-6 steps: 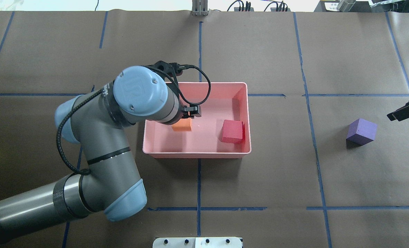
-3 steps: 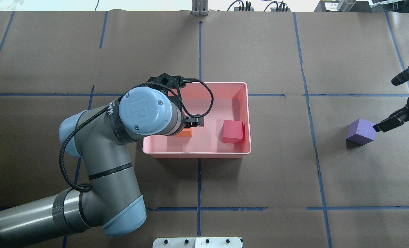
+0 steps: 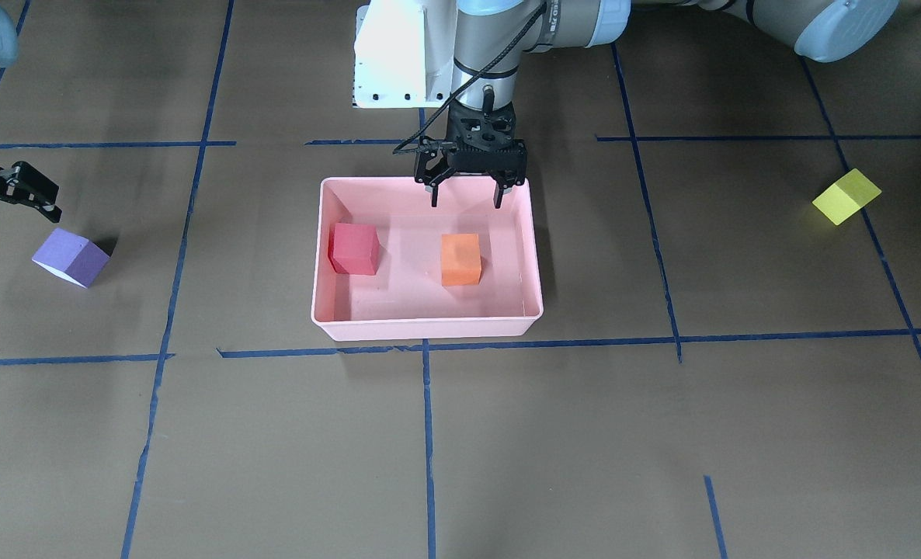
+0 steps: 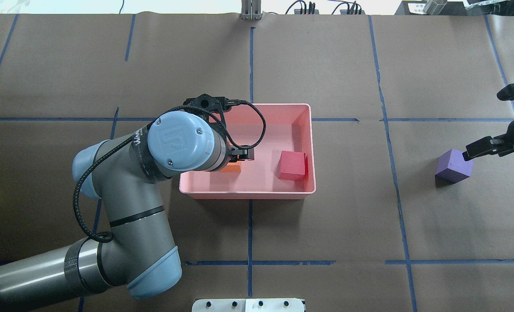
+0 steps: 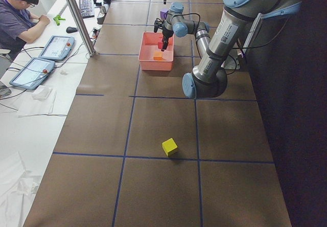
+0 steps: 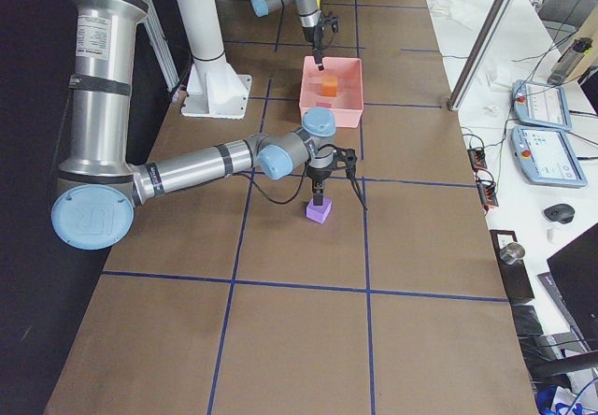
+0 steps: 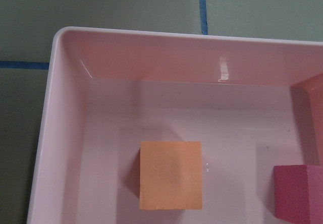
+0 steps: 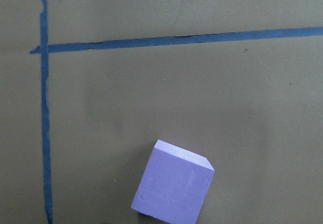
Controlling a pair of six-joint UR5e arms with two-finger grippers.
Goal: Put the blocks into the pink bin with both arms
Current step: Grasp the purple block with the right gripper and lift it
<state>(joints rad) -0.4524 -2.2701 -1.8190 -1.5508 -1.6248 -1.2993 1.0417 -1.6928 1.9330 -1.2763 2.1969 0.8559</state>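
The pink bin holds the orange block and the red block, both resting on its floor. My left gripper is open and empty, raised over the bin's robot-side wall, just behind the orange block. In the left wrist view the orange block lies free. The purple block sits on the table far from the bin. My right gripper is open, just above and beside it. One of its fingers reaches over the purple block. The yellow block lies alone on my left side.
The white pedestal base stands behind the bin. Blue tape lines cross the brown paper table cover. An operator sits at a side desk with tablets. A metal post stands at the table's edge.
The left wrist has drawn back toward the robot's side of the bin, and the orange block sits nearer that wall. The right gripper has moved in from the right edge to the purple block.
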